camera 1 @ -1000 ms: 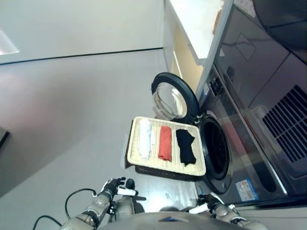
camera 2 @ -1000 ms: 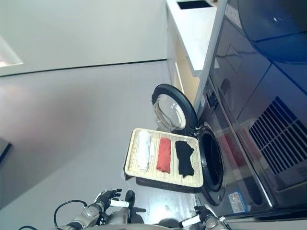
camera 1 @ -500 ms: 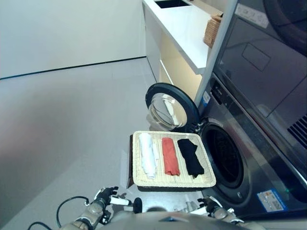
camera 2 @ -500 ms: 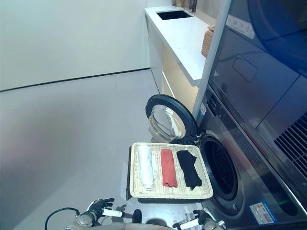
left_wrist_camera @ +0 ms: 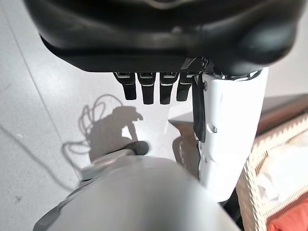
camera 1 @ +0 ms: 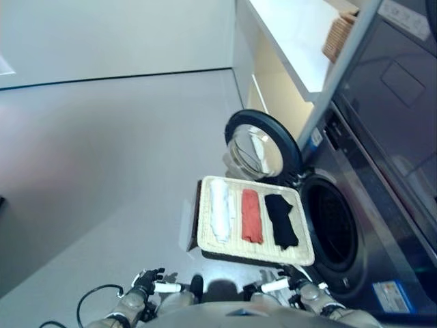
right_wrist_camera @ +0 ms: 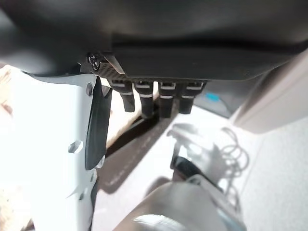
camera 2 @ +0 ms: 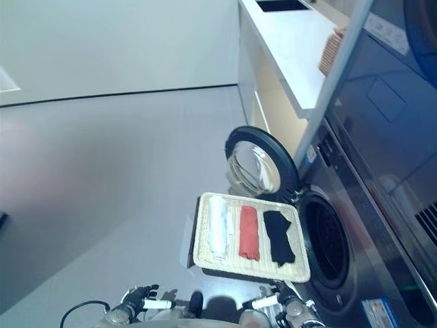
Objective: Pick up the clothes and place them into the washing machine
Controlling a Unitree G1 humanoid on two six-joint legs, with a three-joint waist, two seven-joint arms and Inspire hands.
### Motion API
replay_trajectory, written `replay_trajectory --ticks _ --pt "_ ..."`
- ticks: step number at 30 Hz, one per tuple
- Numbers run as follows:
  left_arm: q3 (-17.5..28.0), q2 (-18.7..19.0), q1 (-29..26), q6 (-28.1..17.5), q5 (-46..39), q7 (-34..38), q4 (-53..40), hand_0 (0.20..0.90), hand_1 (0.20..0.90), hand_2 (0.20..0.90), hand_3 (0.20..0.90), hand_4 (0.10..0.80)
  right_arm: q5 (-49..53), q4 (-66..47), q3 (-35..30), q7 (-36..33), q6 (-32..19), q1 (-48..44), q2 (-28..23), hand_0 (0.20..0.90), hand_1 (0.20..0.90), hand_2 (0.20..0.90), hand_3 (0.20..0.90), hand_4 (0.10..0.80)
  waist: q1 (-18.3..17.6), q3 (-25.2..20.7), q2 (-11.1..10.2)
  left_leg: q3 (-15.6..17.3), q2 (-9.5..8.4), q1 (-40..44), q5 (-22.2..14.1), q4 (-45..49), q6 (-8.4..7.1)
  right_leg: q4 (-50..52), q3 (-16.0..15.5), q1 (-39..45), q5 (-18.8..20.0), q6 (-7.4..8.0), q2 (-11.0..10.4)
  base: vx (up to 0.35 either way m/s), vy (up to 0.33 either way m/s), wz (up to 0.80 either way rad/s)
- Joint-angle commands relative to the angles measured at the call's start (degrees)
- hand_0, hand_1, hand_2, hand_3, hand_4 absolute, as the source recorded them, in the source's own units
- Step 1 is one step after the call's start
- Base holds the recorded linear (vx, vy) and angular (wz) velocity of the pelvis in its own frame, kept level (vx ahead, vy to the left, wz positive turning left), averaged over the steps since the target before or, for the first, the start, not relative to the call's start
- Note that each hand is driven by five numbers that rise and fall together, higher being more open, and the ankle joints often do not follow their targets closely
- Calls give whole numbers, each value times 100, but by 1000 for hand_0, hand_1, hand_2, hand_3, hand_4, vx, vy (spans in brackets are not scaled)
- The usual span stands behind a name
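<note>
Your left hand [camera 1: 146,281] and right hand [camera 1: 292,285] hang low at the near edge, fingers relaxed and holding nothing. Ahead of them, close to the right hand, lies the woven tray [camera 1: 205,236] bearing three folded clothes side by side: the white cloth [camera 1: 220,209] at left, the red cloth [camera 1: 251,215] in the middle, the black cloth [camera 1: 280,219] at right. Just right of the tray you see the washing machine [camera 1: 369,225] drum, its round door [camera 1: 263,144] swung out beyond the tray's far edge.
</note>
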Motion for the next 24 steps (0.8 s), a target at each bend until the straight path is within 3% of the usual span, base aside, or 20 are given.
replay_trajectory --ticks 1,5,11,18,24 --pt "45 -71 -249 -209 158 -73 91 900 900 900 900 800 178 87 -136 -262 48 -112 -363 900 900 900 900 800 -12 11 -195 -249 -87 67 35 -258 -340 -1077 -205 640 684 146 7 75 -47 6" --pt "14 11 -205 -252 98 -15 -225 900 900 900 900 800 197 62 -293 -556 70 -701 -762 900 900 900 900 800 11 161 -75 -255 -106 -96 32 -258 -321 -1124 -239 542 707 180 -53 -46 -8 4" --pt "-296 112 -556 -358 -431 247 -751 900 900 900 900 800 266 261 71 -981 180 -2347 -1385 900 900 900 900 800 115 956 124 -102 -224 -1168 138 145 -253 -654 10 -694 866 152 -171 -286 48 -12" --pt "-525 65 -903 -420 -867 444 -1044 900 900 900 900 800 244 362 479 -1403 235 -3571 -1890 900 900 900 900 800 232 1355 91 122 -374 -2440 -51 1123 -232 -21 216 -1836 888 103 -107 -124 32 -22" --pt "-416 117 -1037 -484 -1258 627 -1178 900 900 900 900 800 -53 460 905 -1642 293 -4149 -2230 900 900 900 900 800 288 1506 135 139 -458 -3177 -199 1608 -240 496 251 -2616 751 48 -85 -35 11 -4"
